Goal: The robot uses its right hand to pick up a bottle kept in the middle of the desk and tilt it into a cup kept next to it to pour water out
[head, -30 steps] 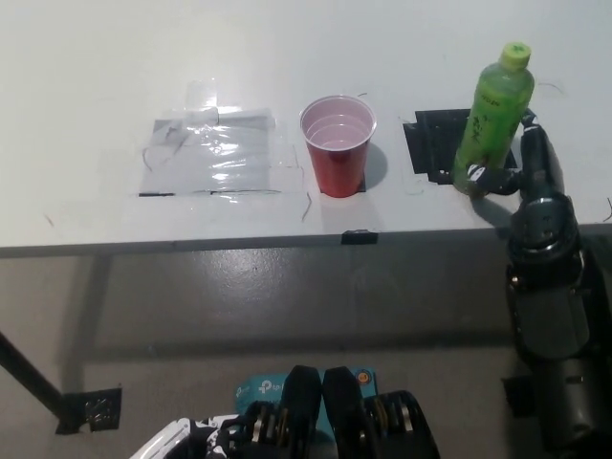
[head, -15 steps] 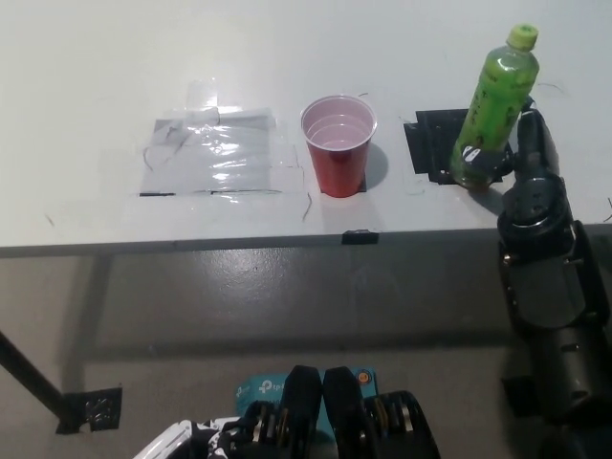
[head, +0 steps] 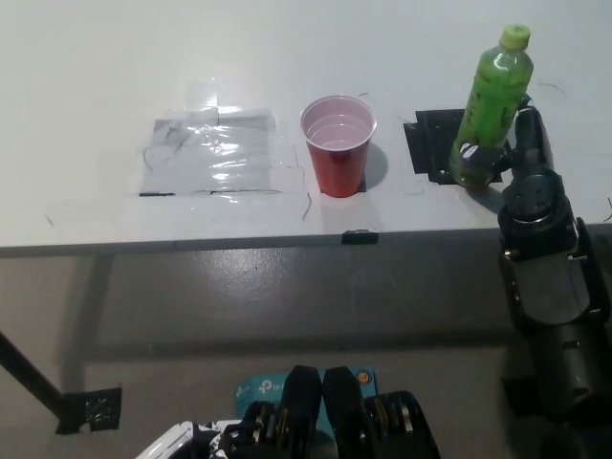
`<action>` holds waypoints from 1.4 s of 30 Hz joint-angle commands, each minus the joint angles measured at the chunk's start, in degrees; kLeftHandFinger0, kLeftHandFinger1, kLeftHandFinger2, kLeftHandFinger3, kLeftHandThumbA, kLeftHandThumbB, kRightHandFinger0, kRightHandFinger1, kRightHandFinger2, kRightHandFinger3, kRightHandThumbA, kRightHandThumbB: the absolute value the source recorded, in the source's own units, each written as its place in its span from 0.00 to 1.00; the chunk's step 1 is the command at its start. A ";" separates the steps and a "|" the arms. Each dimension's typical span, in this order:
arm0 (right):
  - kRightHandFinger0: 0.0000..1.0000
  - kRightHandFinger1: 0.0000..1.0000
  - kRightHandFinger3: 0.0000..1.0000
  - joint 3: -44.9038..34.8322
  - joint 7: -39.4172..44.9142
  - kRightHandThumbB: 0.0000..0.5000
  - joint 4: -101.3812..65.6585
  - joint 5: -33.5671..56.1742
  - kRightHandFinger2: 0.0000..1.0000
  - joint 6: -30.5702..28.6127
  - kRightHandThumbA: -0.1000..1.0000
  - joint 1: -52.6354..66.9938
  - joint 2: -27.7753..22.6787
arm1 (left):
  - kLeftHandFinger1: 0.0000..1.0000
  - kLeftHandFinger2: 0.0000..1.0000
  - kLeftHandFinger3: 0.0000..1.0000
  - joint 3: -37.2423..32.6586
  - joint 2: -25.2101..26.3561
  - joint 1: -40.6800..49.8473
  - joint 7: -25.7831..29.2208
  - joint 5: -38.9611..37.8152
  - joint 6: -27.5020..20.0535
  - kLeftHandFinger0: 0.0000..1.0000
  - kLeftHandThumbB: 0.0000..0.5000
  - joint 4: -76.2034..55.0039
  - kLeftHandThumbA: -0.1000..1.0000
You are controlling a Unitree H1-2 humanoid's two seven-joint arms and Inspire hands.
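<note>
A green bottle with a yellow-green cap stands nearly upright at the desk's right, over a black tape mark. My black right hand reaches in from the lower right, and its fingers wrap the bottle's lower part. I cannot see whether the bottle's base touches the desk. A red cup with a white inside stands open-topped to the bottle's left, about a hand's width away. Only a sliver of my white left hand shows at the bottom edge.
A patch of clear tape lies on the white desk left of the cup. A small black tab marks the desk's front edge. Below the edge is grey floor with a taped stand foot.
The bottle has kept its slight rightward lean and stayed in about the same place. My right hand closed in around its lower part and moved up a little.
</note>
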 commanded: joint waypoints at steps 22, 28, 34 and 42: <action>0.00 0.00 0.73 -2.30 -13.29 0.00 -0.85 7.99 0.00 -16.83 0.16 -3.12 1.96 | 0.86 0.86 1.00 0.19 0.89 -0.18 -1.81 -0.88 -1.82 0.86 0.85 -0.37 1.00; 0.00 0.00 0.43 0.68 -14.53 0.00 0.27 4.97 0.01 -18.71 0.00 -2.64 0.19 | 0.86 0.86 1.00 0.17 1.10 -0.47 -2.02 -0.65 -1.67 0.86 0.87 -0.41 1.00; 0.00 0.00 0.18 6.22 -14.42 0.00 -0.60 0.55 0.02 -18.00 0.00 -2.22 -3.48 | 0.87 0.87 1.00 0.18 1.72 -1.46 -2.65 -0.58 -1.10 0.87 0.87 -0.68 1.00; 0.00 0.00 0.16 18.34 -10.58 0.05 -3.51 -7.13 0.07 -17.95 0.00 -1.04 -11.72 | 0.86 0.87 1.00 0.25 2.88 -2.00 -2.81 -0.61 0.05 0.86 0.84 -1.79 1.00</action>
